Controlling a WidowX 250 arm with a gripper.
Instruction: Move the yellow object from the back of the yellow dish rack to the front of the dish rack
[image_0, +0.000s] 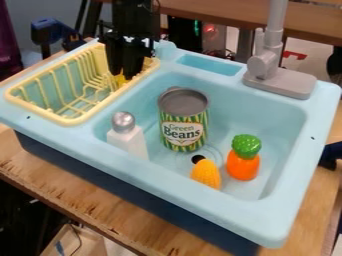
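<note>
The black gripper (125, 72) hangs over the right end of the yellow dish rack (63, 120), at the rack's edge nearest the basin. Right below it is a small bright yellow patch; what it belongs to is unclear. In the light blue sink basin (267, 117), a green-striped can (183, 122) stands upright near the middle. A white shaker with a silver top (128, 140) stands left of the can. In front of the can lies a yellow corn (206, 175), and to its right is an orange carrot with a green top (243, 162).
A grey faucet (270, 65) rises from the sink's back right corner. Left of it, a shallow recess (210, 65) is set in the back rim. The sink rests on a wooden table (73, 192).
</note>
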